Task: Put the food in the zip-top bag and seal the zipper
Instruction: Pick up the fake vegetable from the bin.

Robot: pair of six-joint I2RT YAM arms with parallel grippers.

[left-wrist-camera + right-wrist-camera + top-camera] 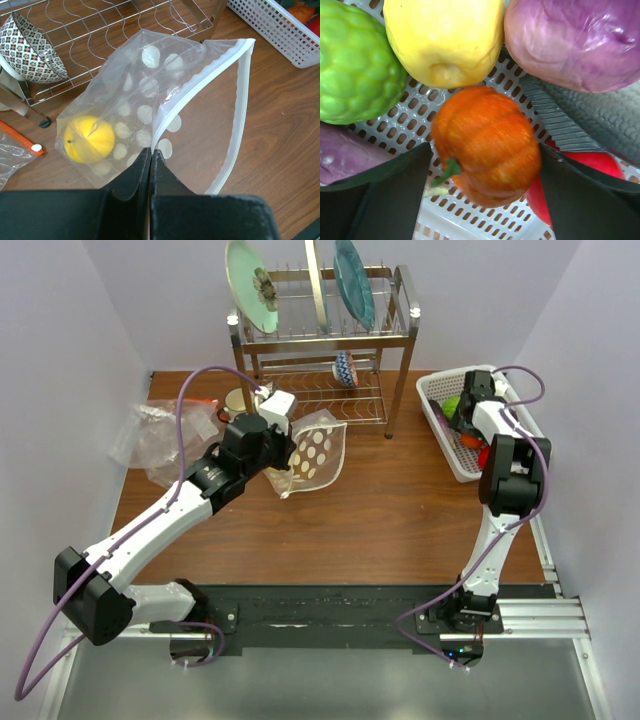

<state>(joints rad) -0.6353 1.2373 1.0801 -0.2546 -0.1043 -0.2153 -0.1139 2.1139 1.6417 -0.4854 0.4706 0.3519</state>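
My left gripper (272, 448) (151, 150) is shut on the mouth edge of the dotted zip-top bag (315, 455) (150, 95) and holds it up with the mouth open to the right. The zipper (239, 107) runs as a white strip round the open mouth. A yellow fruit (90, 138) lies inside the bag. My right gripper (466, 412) (485, 147) is down in the white basket (440, 430) (415, 125), its two fingers touching either side of an orange pumpkin (485, 145). Around it lie a green fruit (355, 65), a yellow one (445, 35), a purple one (570, 40) and a red one (592, 162).
A metal dish rack (320, 340) with plates and a patterned bowl (30, 45) stands at the back. Plain clear plastic (160, 435) with an orange strip (20, 140) lies at the left. The basket's wall also shows in the left wrist view (280, 35).
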